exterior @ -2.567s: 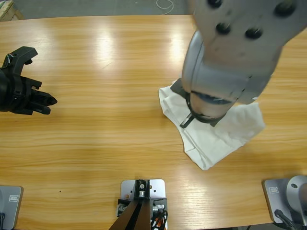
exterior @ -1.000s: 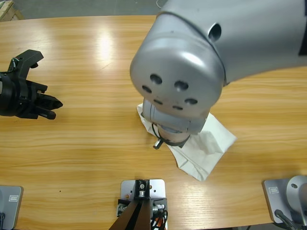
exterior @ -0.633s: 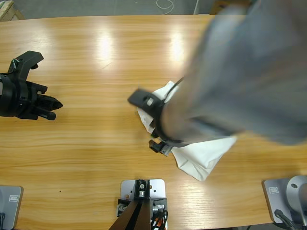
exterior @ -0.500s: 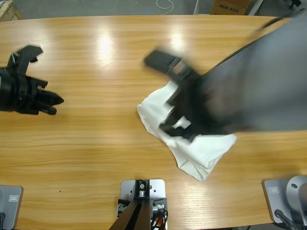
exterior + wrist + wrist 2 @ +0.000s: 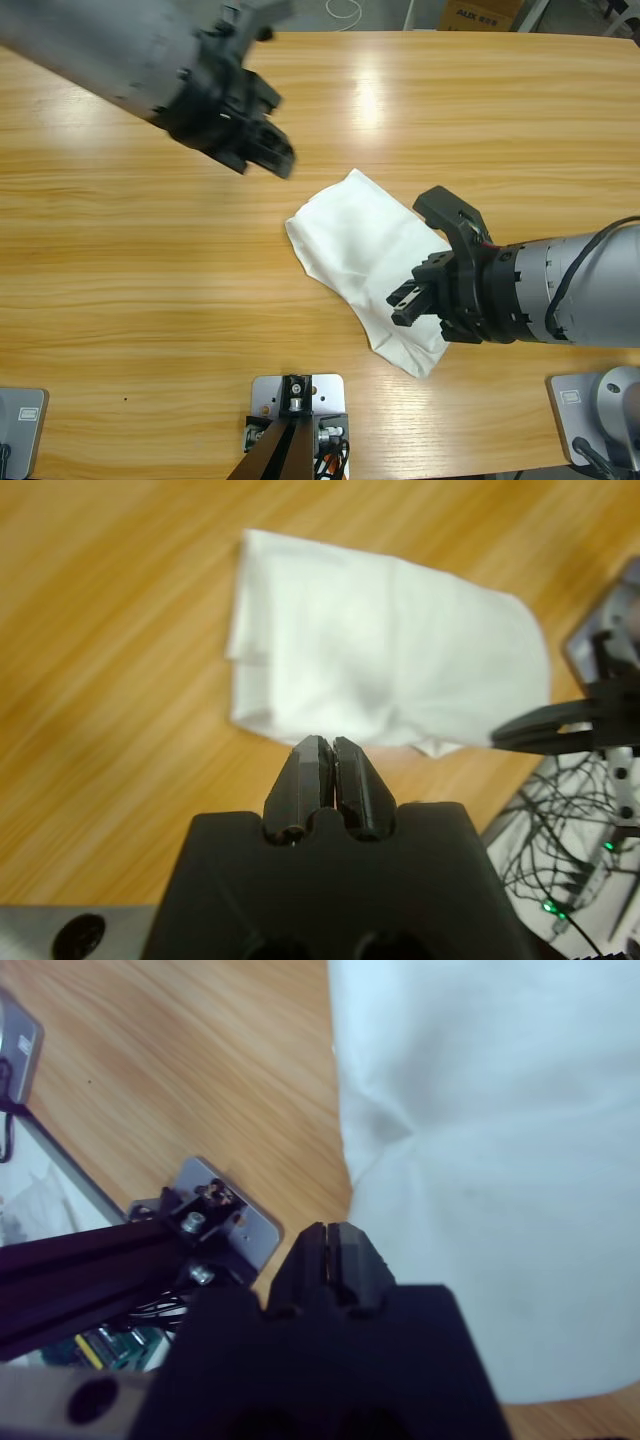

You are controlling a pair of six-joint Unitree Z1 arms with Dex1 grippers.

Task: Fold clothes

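Your folded white cotton T-shirt (image 5: 370, 262) lies on the long wooden table (image 5: 120, 260), right of centre; no label shows. Your left gripper (image 5: 327, 757) is pinched closed, empty, above it. Your right gripper (image 5: 405, 298), also closed and empty, hovers over its lower edge. The cardboard box (image 5: 478, 14) beyond bears unreadable lettering.

Folded white T-shirt on the wooden table, an arm on either side.

The T-shirt (image 5: 368, 262) lies folded into a compact slanted bundle right of the table's (image 5: 150, 290) centre. The left gripper (image 5: 275, 155) hangs at the shirt's 10 o'clock, apart from it. The right gripper (image 5: 404, 300) reaches in from 4 o'clock, its black tips over the shirt's lower right part.
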